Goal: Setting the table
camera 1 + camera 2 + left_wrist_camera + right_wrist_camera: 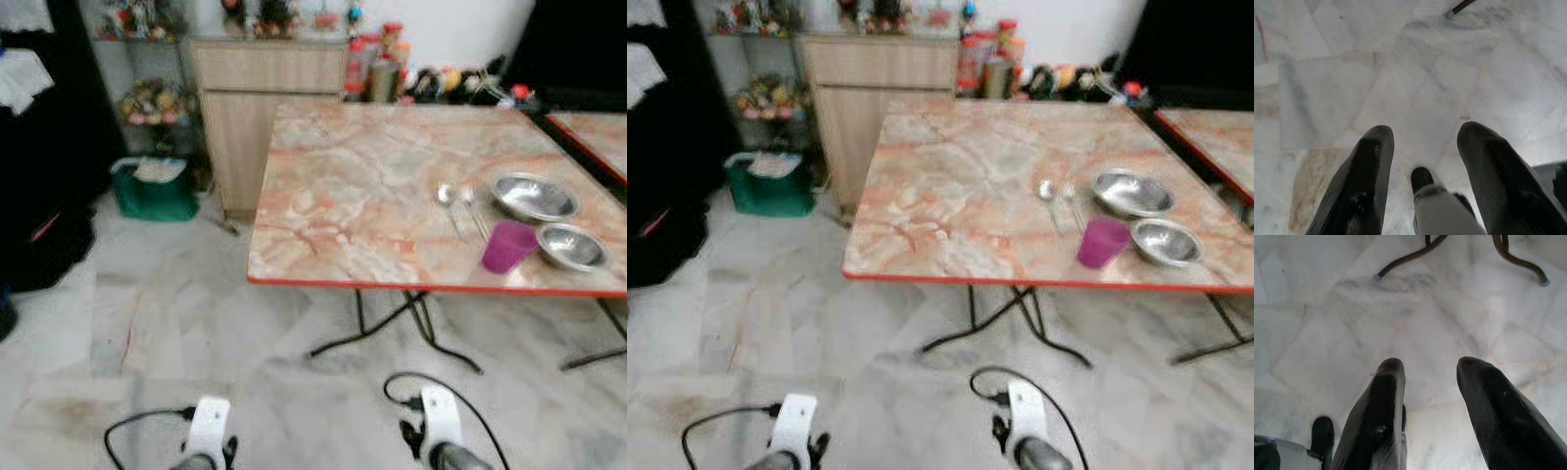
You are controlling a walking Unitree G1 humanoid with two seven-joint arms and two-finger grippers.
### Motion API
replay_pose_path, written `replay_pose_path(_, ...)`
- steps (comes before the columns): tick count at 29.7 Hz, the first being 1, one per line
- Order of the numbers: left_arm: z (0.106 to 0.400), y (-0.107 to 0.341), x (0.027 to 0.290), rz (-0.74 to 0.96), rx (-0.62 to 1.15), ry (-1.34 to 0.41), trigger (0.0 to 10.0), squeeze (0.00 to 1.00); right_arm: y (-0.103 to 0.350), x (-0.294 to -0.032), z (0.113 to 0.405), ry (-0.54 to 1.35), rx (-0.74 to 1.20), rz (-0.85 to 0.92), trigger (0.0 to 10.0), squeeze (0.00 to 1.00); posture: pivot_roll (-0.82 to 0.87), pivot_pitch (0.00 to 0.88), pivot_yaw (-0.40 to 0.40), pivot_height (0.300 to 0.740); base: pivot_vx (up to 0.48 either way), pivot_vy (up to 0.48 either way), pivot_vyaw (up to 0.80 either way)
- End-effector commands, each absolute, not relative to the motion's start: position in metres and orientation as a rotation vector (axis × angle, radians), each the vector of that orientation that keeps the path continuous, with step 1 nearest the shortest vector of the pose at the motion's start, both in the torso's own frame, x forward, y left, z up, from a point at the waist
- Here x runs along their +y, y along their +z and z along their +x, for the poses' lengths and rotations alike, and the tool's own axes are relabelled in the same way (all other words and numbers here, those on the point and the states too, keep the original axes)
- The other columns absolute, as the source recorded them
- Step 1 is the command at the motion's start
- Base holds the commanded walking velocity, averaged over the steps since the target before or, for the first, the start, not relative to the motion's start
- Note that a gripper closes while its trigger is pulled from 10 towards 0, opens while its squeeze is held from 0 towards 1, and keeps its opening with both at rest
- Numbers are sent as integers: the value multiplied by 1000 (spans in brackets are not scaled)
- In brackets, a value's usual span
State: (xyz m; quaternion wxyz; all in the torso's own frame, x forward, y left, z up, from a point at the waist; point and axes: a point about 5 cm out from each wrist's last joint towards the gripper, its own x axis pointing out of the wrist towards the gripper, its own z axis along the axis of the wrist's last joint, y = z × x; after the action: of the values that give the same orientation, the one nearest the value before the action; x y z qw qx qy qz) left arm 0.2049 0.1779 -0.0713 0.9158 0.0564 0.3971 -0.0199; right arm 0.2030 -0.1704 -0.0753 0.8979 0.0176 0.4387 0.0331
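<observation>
A marble-topped table [372,196] with a red edge stands ahead of me. Near its front right lie a purple cup [507,246], two steel bowls, one larger [534,196] and one smaller [571,245], and a spoon [450,207] with a fork [474,210] beside it. Both arms hang low over the floor, well short of the table. My left gripper [1422,142] is open with nothing between its fingers. My right gripper [1430,374] is open too, above bare floor tiles.
A wooden cabinet [255,108] stands behind the table's left corner, with a green basket [155,188] on the floor beside it. Bottles and jars [377,69] line the wall. A second table [593,132] is at the far right. Black table legs [411,328] cross underneath.
</observation>
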Motion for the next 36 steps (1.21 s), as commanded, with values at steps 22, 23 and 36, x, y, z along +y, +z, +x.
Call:
replay_pose_path(22, 202, -73, 177, 158, 836, -64, 10000, 0, -73, -173, 206, 49, 891, 34, 10000, 0, -27, 0, -42, 740, 0, -175, 0)
replay_pose_path(23, 202, -74, 177, 158, 836, -65, 10000, 0, -73, -173, 206, 50, 891, 33, 10000, 0, -27, 0, -42, 740, 0, -296, 0)
replay_pose_path(36, 200, -74, 175, 170, 838, -79, 10000, 0, -74, -173, 204, 53, 896, 27, 10000, 0, -33, 0, -41, 740, 0, -297, 0)
